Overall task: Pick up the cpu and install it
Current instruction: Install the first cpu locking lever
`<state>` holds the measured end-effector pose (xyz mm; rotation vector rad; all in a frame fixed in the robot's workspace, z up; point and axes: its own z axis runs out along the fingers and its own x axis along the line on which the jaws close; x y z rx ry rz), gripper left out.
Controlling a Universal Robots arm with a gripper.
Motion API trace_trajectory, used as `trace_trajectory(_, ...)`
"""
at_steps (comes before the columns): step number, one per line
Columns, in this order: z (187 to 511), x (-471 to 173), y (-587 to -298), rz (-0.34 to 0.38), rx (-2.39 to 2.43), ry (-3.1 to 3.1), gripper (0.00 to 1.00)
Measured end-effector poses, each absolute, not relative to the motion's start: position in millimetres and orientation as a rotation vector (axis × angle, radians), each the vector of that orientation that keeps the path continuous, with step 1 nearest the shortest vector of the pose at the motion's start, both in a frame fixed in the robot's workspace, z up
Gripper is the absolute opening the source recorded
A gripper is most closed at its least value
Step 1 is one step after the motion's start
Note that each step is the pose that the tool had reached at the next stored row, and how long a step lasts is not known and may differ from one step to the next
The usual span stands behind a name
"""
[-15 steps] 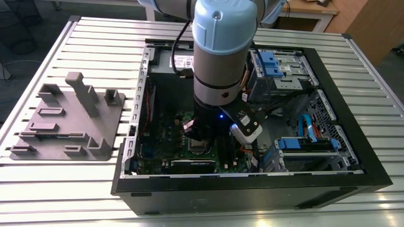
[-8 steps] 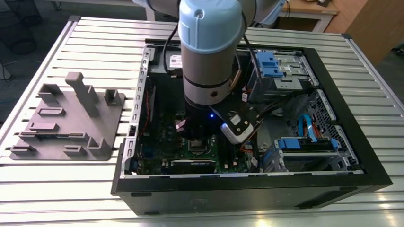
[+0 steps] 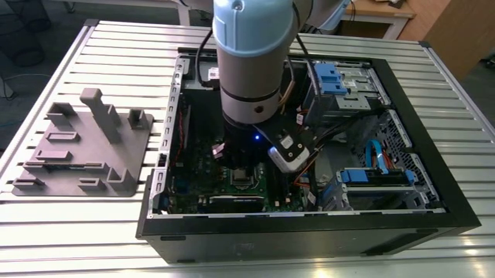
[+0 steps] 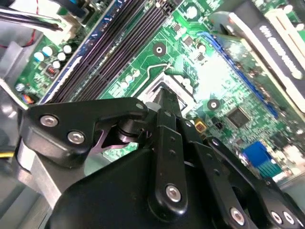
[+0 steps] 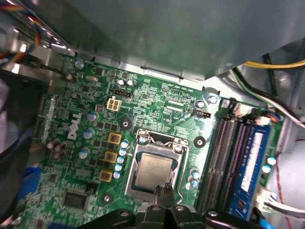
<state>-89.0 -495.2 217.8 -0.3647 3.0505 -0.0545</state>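
Note:
The cpu (image 5: 153, 169), a flat square chip with a silvery-grey top, lies flat in the open metal socket frame (image 5: 141, 141) on the green motherboard (image 5: 86, 143). In the first wrist view my gripper (image 5: 162, 190) hangs over the chip's edge with its two thin black fingertips drawn close together and nothing between them. In the second wrist view the gripper (image 4: 163, 95) points down at the socket (image 4: 162, 78). In the exterior view the arm (image 3: 251, 63) reaches down into the open computer case, with the gripper (image 3: 243, 165) just above the socket (image 3: 243, 178).
Black memory slots (image 5: 221, 157) and a blue-edged memory stick (image 5: 249, 162) run beside the socket. Yellow and black cables (image 5: 267, 71) hang near them. Blue drive bays (image 3: 328, 78) and the case walls (image 3: 309, 231) hem the arm in. A grey fixture block (image 3: 85, 145) lies on the table at the exterior view's left.

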Motion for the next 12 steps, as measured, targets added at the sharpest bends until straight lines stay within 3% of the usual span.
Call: trace_trajectory(12, 229.3, -89.0, -495.1, -0.055, -0.365, 3.050, 0.11)
